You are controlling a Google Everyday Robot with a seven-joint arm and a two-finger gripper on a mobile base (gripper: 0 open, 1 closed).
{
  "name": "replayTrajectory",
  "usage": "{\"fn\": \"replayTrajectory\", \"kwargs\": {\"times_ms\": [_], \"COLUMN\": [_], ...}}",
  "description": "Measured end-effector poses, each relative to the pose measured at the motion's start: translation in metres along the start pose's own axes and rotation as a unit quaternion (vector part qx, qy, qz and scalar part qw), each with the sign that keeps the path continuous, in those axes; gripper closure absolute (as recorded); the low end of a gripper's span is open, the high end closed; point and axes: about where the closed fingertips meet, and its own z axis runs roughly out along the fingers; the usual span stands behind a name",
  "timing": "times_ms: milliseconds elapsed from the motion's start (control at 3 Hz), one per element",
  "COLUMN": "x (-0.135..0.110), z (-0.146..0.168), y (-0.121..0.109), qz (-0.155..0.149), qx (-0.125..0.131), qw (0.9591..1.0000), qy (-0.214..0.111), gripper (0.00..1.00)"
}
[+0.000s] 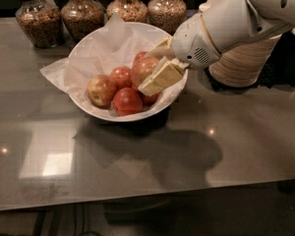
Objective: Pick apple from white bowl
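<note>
Cream-padded two-finger gripper (156, 73): raised over the apples in the wide glossy white bowl (137, 116), near its right rim. Large pinkish-red apple (143, 69): pressed against the gripper, on the bowl-centre side (whether it is grasped cannot be told).

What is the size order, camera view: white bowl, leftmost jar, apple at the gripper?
Largest: white bowl. Then leftmost jar, though it stands farther back. Smallest: apple, at the gripper over the bowl.
</note>
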Motion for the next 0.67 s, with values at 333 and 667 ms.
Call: {"fn": "replayTrajectory", "kwargs": {"times_ms": [333,667], "x": [-0.032,-0.059], "z": [-0.020,-0.034], "y": [-0.003,-0.005], "qz": [-0.032,-0.065], "qx": [0.000,-0.005], "qw": [0.9992,0.9969], "qy": [-0.024,-0.044], "gripper": [1.00,1.00]}}
